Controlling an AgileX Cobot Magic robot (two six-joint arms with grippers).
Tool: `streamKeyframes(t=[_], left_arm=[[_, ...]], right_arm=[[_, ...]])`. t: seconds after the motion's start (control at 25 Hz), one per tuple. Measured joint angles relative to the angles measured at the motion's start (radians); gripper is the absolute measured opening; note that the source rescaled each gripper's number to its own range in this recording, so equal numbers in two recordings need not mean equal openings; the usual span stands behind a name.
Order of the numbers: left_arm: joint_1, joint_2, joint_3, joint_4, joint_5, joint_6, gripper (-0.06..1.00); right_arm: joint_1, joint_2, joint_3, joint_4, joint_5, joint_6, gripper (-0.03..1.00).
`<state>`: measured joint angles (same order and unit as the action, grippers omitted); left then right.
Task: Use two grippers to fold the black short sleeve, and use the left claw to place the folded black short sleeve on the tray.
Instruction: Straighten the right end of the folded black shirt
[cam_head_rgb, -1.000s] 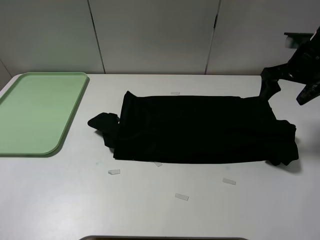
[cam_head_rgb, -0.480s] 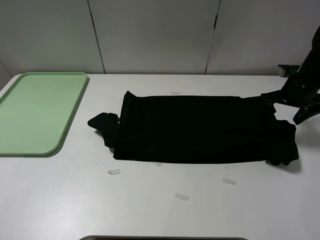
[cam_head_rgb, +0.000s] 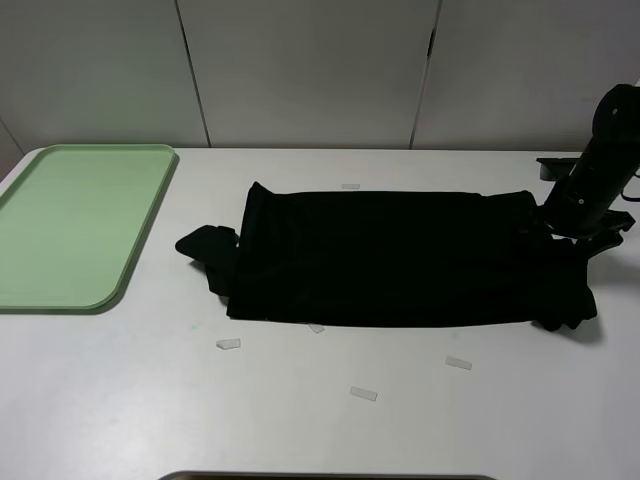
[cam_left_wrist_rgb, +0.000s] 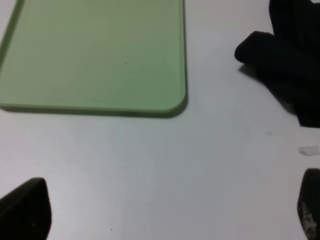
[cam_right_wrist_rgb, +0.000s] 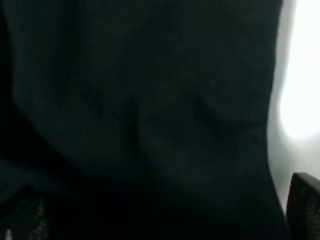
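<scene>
Black soft-fabric short-sleeved T-shirt (cam_head_rgb: 400, 258) is lying across the middle of the white table (cam_head_rgb: 300, 420), already doubled into one long band, with a sleeve (cam_head_rgb: 200, 243) poking out at its 9 o'clock end.

So what changed: a second ago the right black pincer gripper (cam_head_rgb: 572, 222) was hanging up off the table's 2 o'clock corner. Now it's dropped right down onto the shirt's 3 o'clock end, at the far corner. Its wrist view is pretty much wall-to-wall black cloth, with the fingers spread wide either side and nothing pinched yet. The shirt itself hasn't budged. My read is that it's lining up to grab that end for the next fold, but that's a guess.

The left black pincer gripper (cam_left_wrist_rgb: 167, 210) isn't in the high view at all. Its own camera shows it spread wide too, hovering over bare table near the sleeve tip.

Pale green rounded-corner plastic tray (cam_head_rgb: 80, 220) sits well off at 9 o'clock from the shirt, nothing on it. A few small pale tape scraps (cam_head_rgb: 228, 344) lie around the shirt's 6 o'clock side.
</scene>
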<state>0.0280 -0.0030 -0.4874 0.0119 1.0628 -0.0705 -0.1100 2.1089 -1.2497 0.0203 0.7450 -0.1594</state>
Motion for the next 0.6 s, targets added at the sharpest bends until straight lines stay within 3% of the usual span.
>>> streamKeyframes(t=[0.48,0.6], left_arm=[[0.000,0.000,0.000,0.000,0.000,0.000,0.98],[0.000,0.000,0.000,0.000,0.000,0.000,0.98]], right_arm=[[0.000,0.021,-0.008,0.009,-0.002,-0.017,1.00],[0.000,0.023,-0.009,0.018,0.000,-0.017,0.84]])
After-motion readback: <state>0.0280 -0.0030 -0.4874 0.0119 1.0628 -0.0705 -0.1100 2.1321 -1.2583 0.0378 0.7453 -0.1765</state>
